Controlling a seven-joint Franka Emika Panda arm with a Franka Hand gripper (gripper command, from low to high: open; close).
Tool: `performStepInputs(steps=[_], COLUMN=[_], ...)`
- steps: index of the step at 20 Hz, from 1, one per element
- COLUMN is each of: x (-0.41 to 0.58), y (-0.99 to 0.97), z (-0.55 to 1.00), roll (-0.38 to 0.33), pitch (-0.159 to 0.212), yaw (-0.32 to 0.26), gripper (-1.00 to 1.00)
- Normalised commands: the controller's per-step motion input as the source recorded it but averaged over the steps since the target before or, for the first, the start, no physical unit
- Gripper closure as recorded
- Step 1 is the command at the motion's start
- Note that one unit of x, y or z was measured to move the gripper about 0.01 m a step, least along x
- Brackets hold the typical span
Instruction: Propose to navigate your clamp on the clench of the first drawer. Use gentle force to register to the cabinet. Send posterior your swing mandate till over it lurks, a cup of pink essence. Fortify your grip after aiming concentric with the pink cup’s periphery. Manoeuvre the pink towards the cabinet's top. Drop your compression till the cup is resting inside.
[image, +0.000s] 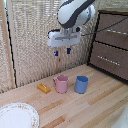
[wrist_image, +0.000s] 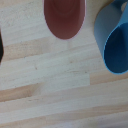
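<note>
Pale pink cup upright with side handle, beside blue mug, end effector above, open, empty.

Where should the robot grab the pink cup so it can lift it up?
Probably the rim, from straight above. The pink cup stands upright with its mouth open, under the clamp. One finger could go inside and one outside the wall, on a side away from its handle and the blue mug beside it.

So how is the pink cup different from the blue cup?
The pink cup is pale pink; the blue cup is blue. The pink one stands nearer the small yellow block, the blue one nearer the cabinet. Both are upright and about the same size.
</note>
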Motion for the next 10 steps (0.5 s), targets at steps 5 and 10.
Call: performStepInputs(steps=[5,10], x=[-0.021,0.025], y=[-0.24,-0.24], z=[0.83,1.0], roll=[-0.111,-0.038], pitch=[-0.02,-0.004], yaw=[0.033,0.018], gripper=[-1.0,-1.0])
